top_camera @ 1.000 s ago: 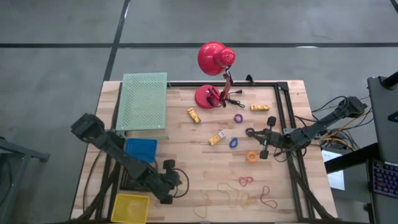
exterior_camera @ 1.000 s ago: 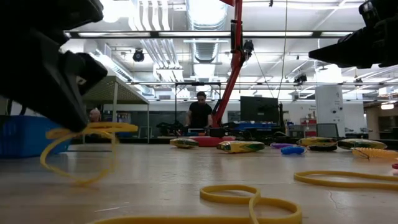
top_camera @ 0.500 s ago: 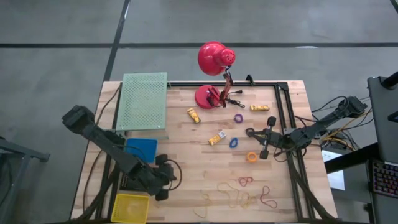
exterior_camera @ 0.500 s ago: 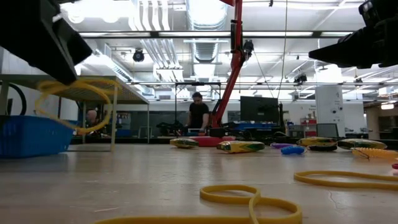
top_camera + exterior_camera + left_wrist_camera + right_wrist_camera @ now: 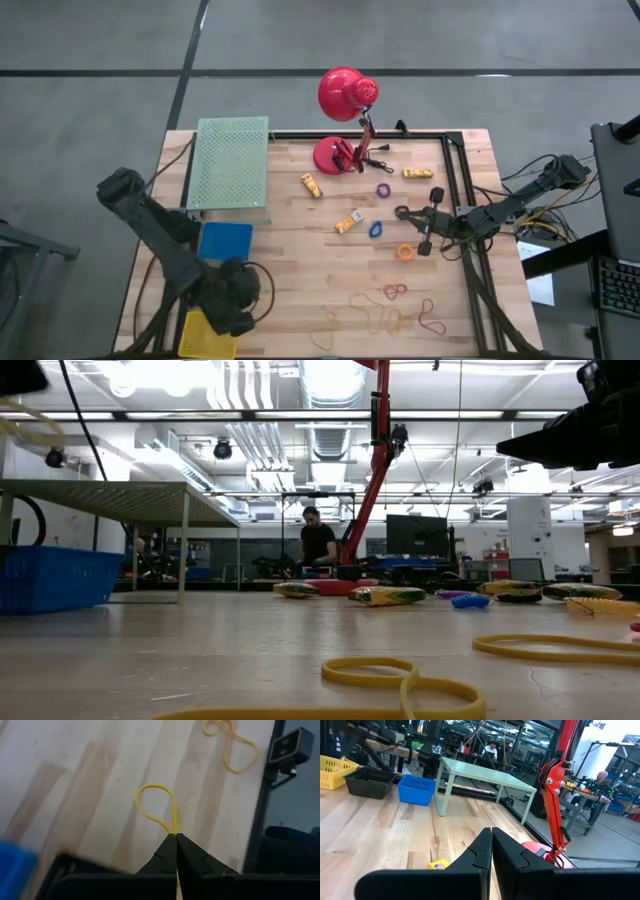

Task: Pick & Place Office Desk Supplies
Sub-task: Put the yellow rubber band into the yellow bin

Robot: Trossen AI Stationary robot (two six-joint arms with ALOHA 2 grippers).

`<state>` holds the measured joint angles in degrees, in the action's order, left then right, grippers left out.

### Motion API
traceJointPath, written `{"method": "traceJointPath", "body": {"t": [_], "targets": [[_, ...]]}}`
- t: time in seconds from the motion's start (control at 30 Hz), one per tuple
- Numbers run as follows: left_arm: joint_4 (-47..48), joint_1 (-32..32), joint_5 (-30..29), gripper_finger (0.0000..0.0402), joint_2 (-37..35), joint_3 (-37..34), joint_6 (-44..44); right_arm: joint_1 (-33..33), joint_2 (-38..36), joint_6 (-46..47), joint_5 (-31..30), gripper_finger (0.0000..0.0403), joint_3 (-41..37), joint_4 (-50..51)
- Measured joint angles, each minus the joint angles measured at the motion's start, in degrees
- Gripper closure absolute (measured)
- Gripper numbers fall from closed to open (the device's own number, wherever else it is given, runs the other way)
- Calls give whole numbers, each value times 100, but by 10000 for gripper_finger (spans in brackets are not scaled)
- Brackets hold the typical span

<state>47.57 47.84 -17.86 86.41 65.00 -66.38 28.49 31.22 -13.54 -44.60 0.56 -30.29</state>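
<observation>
1. Currently: left gripper (image 5: 175,836) clenched on a yellow rubber band (image 5: 159,810), carried above the worktop (image 5: 300,260), apparently toward the yellow bin (image 5: 205,334).
2. Right gripper (image 5: 423,247) clenched empty, waiting beside the orange ring (image 5: 405,252).
3. Next: lower the band and let it go into the bin.

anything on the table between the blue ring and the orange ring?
Nothing: in the high view the stretch from the blue ring to the orange ring is bare wood. The shut right gripper sits just beside the orange ring.
</observation>
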Motion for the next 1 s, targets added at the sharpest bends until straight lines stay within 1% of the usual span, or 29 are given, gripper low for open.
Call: {"method": "traceJointPath", "body": {"t": [0.13, 0.2, 0.3, 0.43, 0.57, 0.73, 1.0], "targets": [[606, 294, 315, 401, 0, 413, -608, -2, 0, 0, -1, 394, 0, 0], [811, 486, 375, 401, 0, 485, -1059, -2, 0, 0, 0, 394, 0, 1], [868, 743, 513, 401, 0, 475, -1616, -2, 0, 0, -1, 394, 0, -1], [867, 1017, 785, 401, 2, 271, -2562, -2, 0, 0, 0, 394, 0, 1], [765, 1217, 1308, 401, 2, 100, -3363, -2, 0, 0, 0, 394, 0, 0], [612, 1388, 1748, 401, 4, 24, -4078, -2, 0, 0, 0, 394, 0, -1], [354, 1535, 1819, 401, 4, 23, -4746, -2, 0, 0, 0, 394, 0, -1]]}}
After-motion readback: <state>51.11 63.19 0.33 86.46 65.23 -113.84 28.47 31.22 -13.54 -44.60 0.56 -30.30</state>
